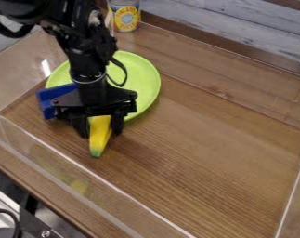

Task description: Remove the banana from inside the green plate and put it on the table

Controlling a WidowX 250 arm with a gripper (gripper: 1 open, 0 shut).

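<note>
The yellow banana (pixel 100 137) hangs nearly upright just in front of the green plate's (pixel 145 76) near rim, outside the plate. Its lower tip is at the brown table (pixel 215 158). My black gripper (pixel 98 126) points straight down over it and is shut on the banana, one finger on each side of its upper half. The arm hides part of the plate's left side.
A blue block (pixel 52 100) lies to the left of the gripper, on the plate's left rim. A yellow-labelled can (pixel 124 16) stands at the back. Clear raised walls (pixel 65 177) edge the table at the front and left.
</note>
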